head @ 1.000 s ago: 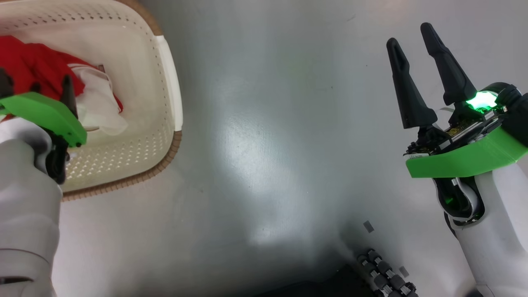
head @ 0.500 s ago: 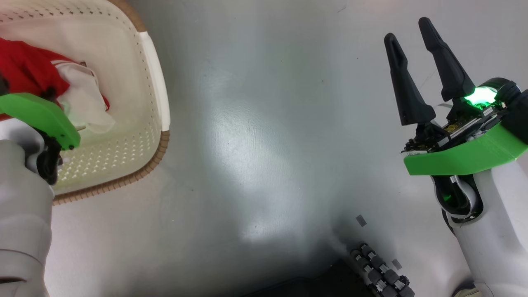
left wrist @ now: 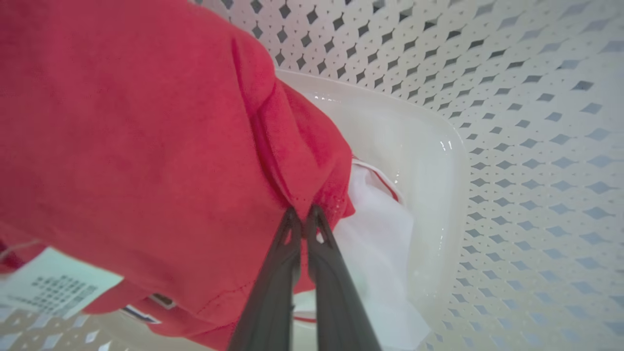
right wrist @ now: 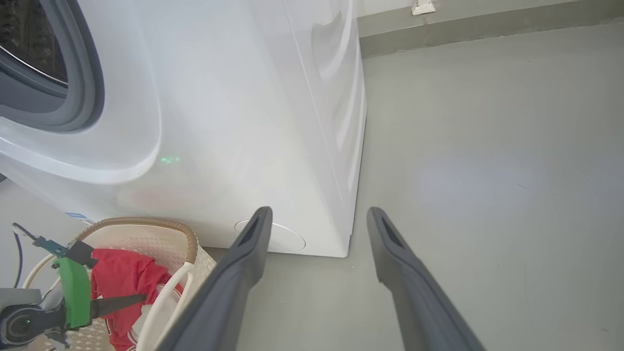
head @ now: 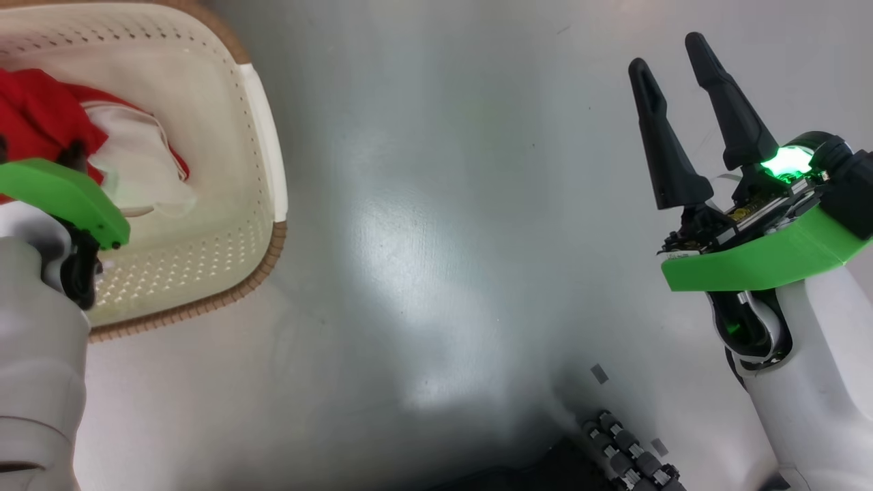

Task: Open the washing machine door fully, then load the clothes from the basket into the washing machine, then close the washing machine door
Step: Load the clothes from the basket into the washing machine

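The cream basket (head: 239,293) lies at the upper left of the head view with the red-and-white clothes (head: 41,116) inside. My left gripper (head: 68,146) reaches into it, fingers buried in the cloth. In the left wrist view that gripper (left wrist: 303,212) is shut on a fold of the red clothes (left wrist: 122,122), just above the basket (left wrist: 512,146) floor. My right gripper (head: 667,54) hangs open over bare floor, far to the right. The right wrist view shows this gripper (right wrist: 319,213) open before the white washing machine (right wrist: 243,122), with its grey rubber ring (right wrist: 83,73), basket (right wrist: 146,222), clothes (right wrist: 122,275) and left gripper (right wrist: 141,298). The door is out of view.
Grey glossy floor (head: 436,239) stretches between the basket and my right arm. My base's roller wheel (head: 627,457) sits at the bottom edge, with small tape scraps (head: 599,373) beside it. A wall skirting (right wrist: 487,24) runs behind the machine's right side.
The head camera has shifted a little. The left finger that stood clear above the clothes is now sunk into the red fabric. My right arm has barely moved.
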Robot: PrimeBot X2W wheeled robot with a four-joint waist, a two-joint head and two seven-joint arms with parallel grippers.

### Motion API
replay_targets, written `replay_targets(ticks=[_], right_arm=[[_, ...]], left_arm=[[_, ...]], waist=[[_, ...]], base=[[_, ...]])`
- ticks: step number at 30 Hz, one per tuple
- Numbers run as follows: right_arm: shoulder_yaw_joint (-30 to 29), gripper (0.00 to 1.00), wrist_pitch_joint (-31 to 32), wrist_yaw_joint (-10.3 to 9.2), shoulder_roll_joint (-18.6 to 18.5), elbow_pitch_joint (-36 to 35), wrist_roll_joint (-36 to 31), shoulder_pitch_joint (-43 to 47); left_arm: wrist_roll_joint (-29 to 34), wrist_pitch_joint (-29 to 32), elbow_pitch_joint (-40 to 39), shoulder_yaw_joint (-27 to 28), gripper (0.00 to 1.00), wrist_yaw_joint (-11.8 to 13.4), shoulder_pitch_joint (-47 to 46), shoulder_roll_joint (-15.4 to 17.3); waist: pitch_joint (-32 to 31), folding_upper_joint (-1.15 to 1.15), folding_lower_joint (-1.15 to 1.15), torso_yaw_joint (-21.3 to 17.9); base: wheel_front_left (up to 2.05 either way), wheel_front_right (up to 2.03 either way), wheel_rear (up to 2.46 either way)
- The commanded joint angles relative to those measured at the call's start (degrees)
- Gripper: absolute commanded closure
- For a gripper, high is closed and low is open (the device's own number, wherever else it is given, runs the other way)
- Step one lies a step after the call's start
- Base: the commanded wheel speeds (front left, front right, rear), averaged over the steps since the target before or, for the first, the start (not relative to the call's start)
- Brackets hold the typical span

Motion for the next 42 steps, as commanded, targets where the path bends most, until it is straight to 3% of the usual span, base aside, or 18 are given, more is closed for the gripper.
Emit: replay_targets(ticks=[1,18,34,42], right_arm=[[1.1,0.00,-0.3,0.09,-0.1,-1.0,0.1,2.0],[2.4,0.00,-0.3,0.09,0.2,0.5,0.5,2.9],[2.8,0.00,-0.3,0.09,-0.5,2.3,0.9,6.2],[2.9,0.00,-0.3,0.09,-1.0,3.4,1.1,8.2]], left_arm=[[-0.5,-0.8,-0.3,0.6,1.00,0.1,2.8,2.3],[-3.0,-10.4,-2.2,-3.5,1.00,-0.5,10.3,-0.6],[-8.7,-12.5,-10.7,-9.4,1.00,-0.5,19.6,-0.4],[-9.9,-12.5,-18.1,-9.6,1.00,-0.5,25.2,-0.3]], waist=[[-0.8,0.00,0.00,0.3],[-11.1,0.00,0.00,1.7],[-21.6,0.00,0.00,4.3],[-27.1,0.00,0.00,6.0]], base=[[0.00,0.00,0.00],[0.00,0.00,0.00],[0.00,0.00,0.00],[0.00,0.00,0.00]])
